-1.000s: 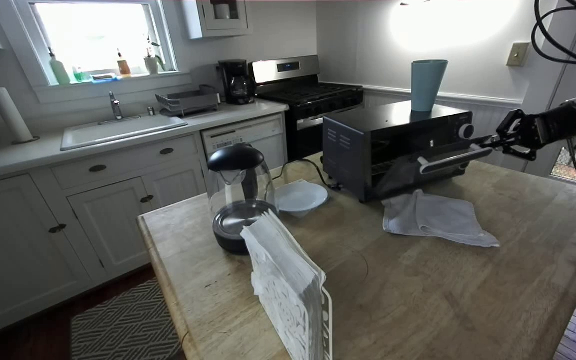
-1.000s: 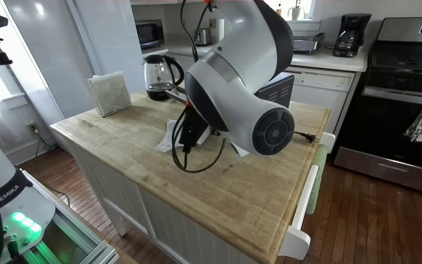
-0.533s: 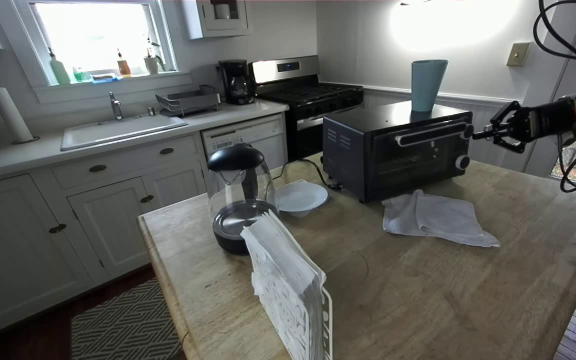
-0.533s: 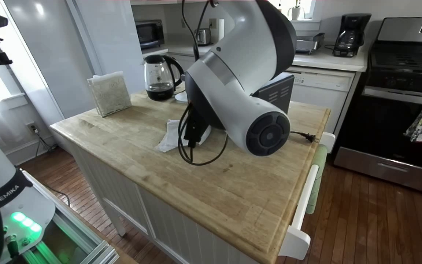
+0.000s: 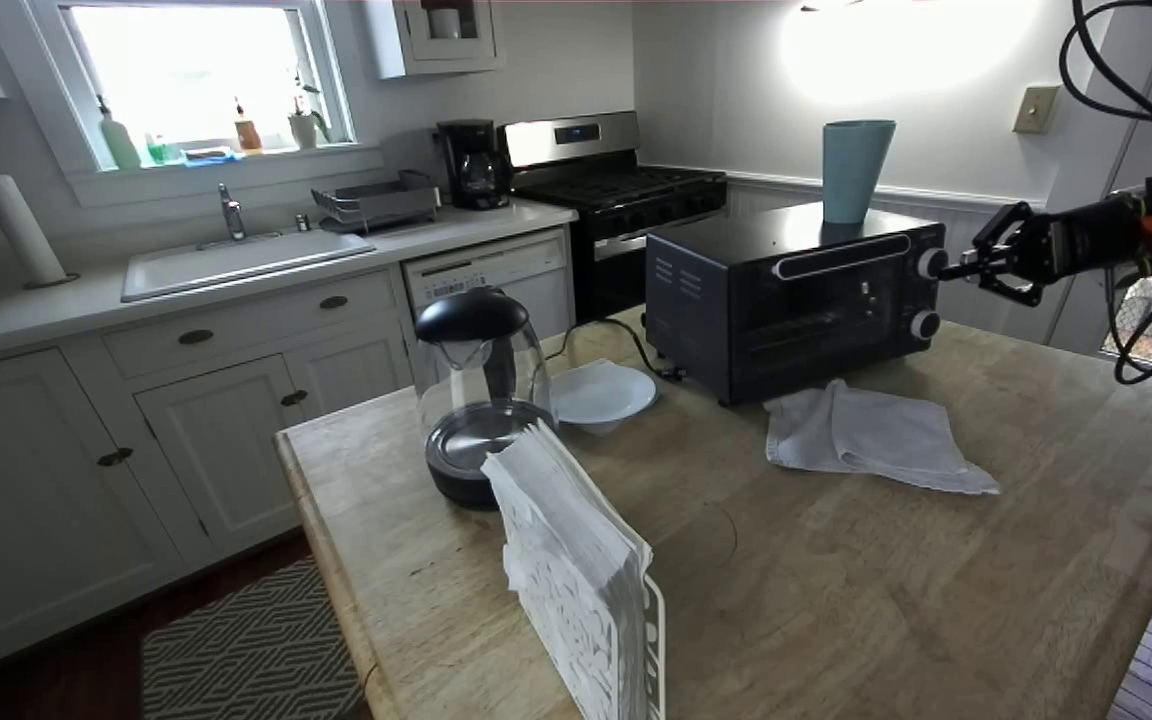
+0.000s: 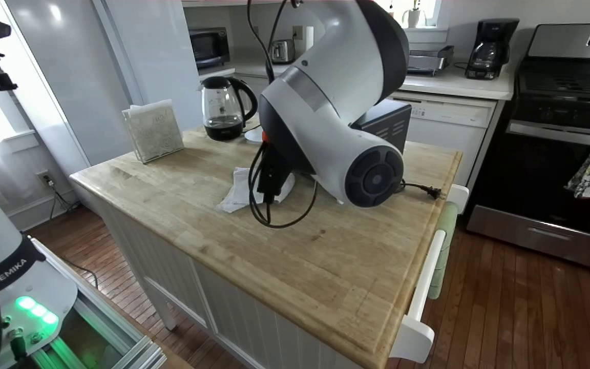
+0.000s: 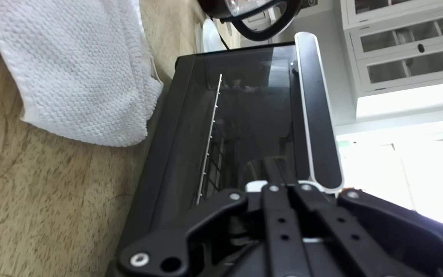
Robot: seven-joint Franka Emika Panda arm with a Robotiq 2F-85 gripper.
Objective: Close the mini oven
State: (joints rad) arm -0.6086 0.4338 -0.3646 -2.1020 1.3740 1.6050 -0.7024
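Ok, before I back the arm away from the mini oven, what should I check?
1. Mini oven door closed: ok, it looks shut, though a slight gap is hard to rule out.
2. Gripper shut and holding nothing: ok, by the wrist view.
3. Fingertips clear of the upper knob: cannot tell, they appear right at its edge in an exterior view.
4. Blue cup upright on the oven: ok.
5. White cloth out of the door: ok, it lies on the tabletop in front.
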